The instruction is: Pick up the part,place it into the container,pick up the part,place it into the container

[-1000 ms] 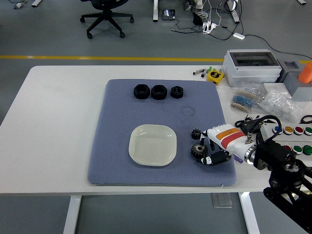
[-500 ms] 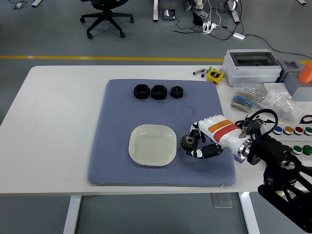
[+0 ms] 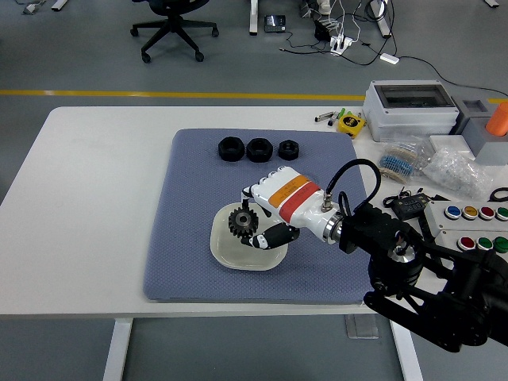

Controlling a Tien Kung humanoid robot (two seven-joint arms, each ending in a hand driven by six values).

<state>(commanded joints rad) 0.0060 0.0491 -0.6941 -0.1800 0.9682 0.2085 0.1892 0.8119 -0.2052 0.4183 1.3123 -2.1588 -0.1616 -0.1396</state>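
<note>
1. We see the robot's right hand (image 3: 266,208), white with an orange and a red band across its back, reaching in from the right on a black arm (image 3: 413,270) and held over the shallow, cream-coloured square dish (image 3: 224,249).
2. Its fingers are closed around a black toothed gear (image 3: 240,221), which sits between the white fingers on the far side and the black-tipped thumb (image 3: 270,236) on the near side.
3. The gear is held above the dish's middle; we cannot tell whether it touches the dish's floor.
4. The dish lies near the middle of a blue-grey textured mat (image 3: 190,198) spread on the white table (image 3: 87,175).
5. Three black hexagonal nuts (image 3: 258,148) stand in a row close to the mat's far edge, well apart from the dish.
6. To the right of the mat we note a grey box with a clear lid (image 3: 410,106), a small yellow tape measure (image 3: 349,123), clear bags of small parts (image 3: 432,167) and a panel of coloured push-buttons (image 3: 475,222).
7. An orange object (image 3: 498,117) shows at the right edge of the view.
8. A black office chair (image 3: 171,24) stands on the grey floor beyond the table.
</note>
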